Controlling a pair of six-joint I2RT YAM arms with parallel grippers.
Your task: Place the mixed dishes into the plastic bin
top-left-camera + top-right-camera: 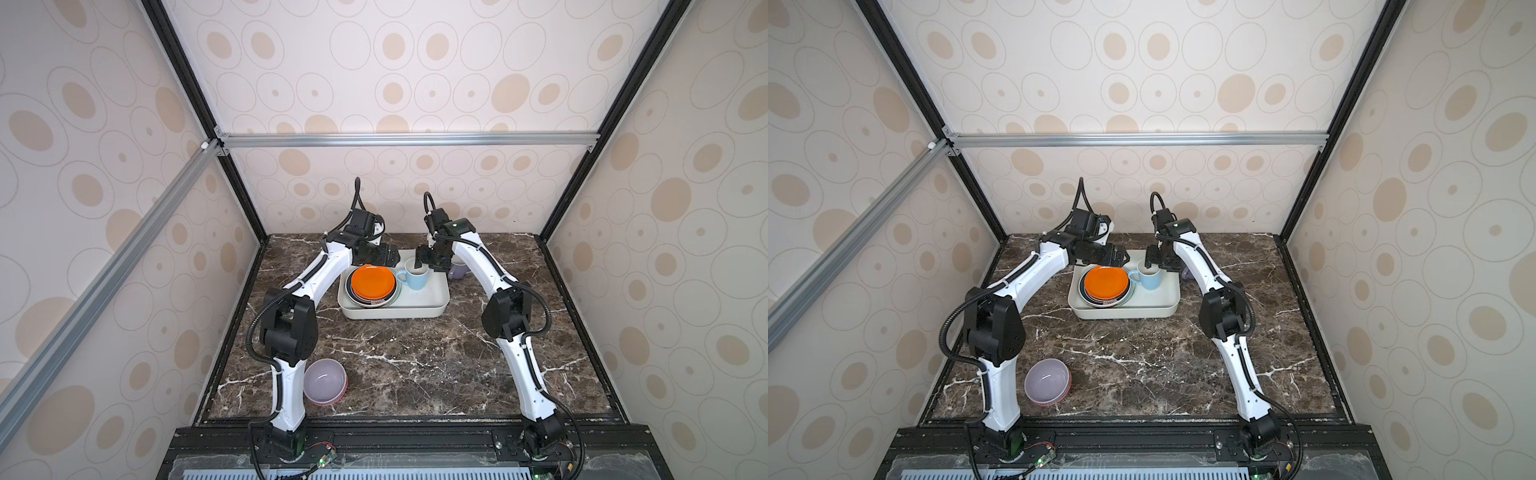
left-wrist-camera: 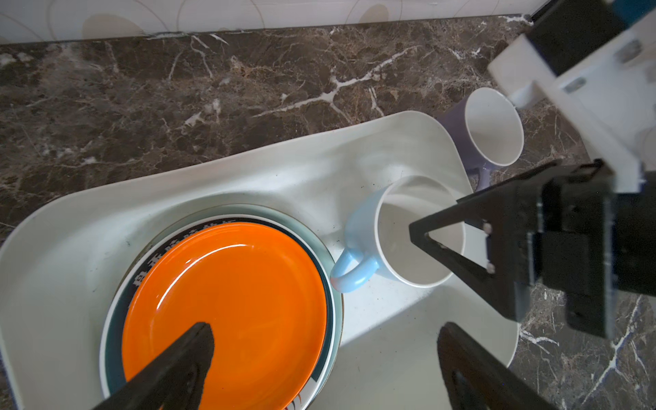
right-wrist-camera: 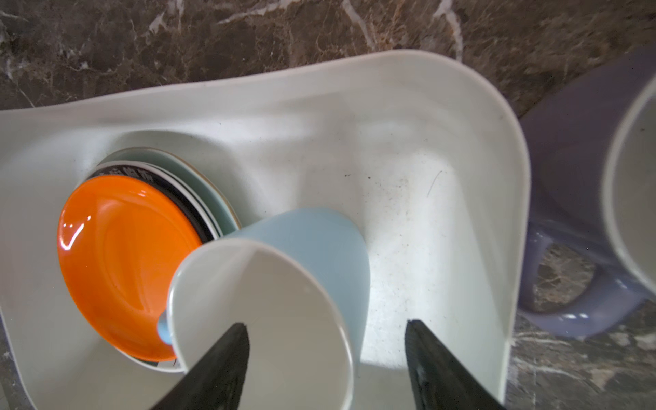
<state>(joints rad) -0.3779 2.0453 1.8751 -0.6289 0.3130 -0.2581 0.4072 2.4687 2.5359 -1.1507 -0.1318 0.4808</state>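
Observation:
The off-white plastic bin point(image 1: 395, 312) point(image 1: 1125, 312) sits at the back middle of the table. In its left half lies a stack of plates with the orange plate point(image 1: 372, 281) point(image 2: 230, 301) on top. A blue mug point(image 1: 417, 279) point(image 3: 312, 230) stands upright in the bin beside the stack. My right gripper point(image 3: 326, 324) is open over the mug's rim, one finger inside the mug and one outside, neither pressing the wall. My left gripper point(image 2: 326, 328) hangs open above the stack's edge, holding nothing. A lavender mug point(image 1: 459, 270) point(image 3: 575, 159) stands on the table against the bin's right wall.
A lavender bowl point(image 1: 324, 381) point(image 1: 1046, 380) rests upright on the marble table near the front left, right beside the left arm's lower link. The enclosure's patterned walls and black frame posts close in the table on three sides.

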